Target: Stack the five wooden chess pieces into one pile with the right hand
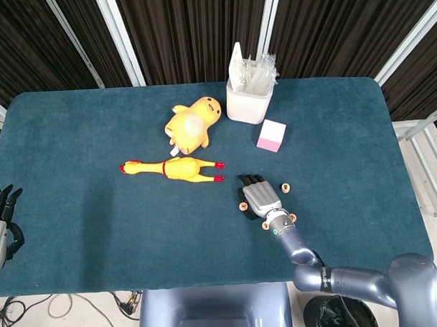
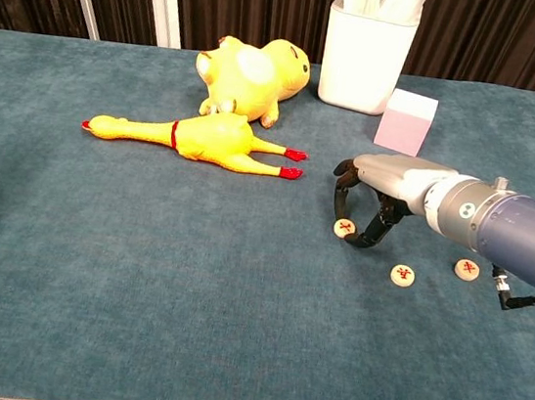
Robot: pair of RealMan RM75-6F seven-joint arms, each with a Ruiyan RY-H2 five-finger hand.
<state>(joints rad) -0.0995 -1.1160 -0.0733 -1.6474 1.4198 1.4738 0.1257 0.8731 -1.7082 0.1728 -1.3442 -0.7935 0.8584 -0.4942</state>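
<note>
1. While the right hand [image 2: 378,197] arches over one wooden chess piece [image 2: 345,229], fingers spread around it, contact cannot be told
2. Two more pieces [image 2: 402,274] are seen at its four o'clock, unstacked
3. A firm pinch and lift is called for next

Table [image 1: 74,140] with dark teal cloth. On it: rubber chicken [image 1: 172,167], yellow plush [image 1: 192,123], white holder [image 1: 248,98], pink block [image 1: 271,135]. Wooden chess pieces [image 2: 402,274] lie scattered at right.
</note>
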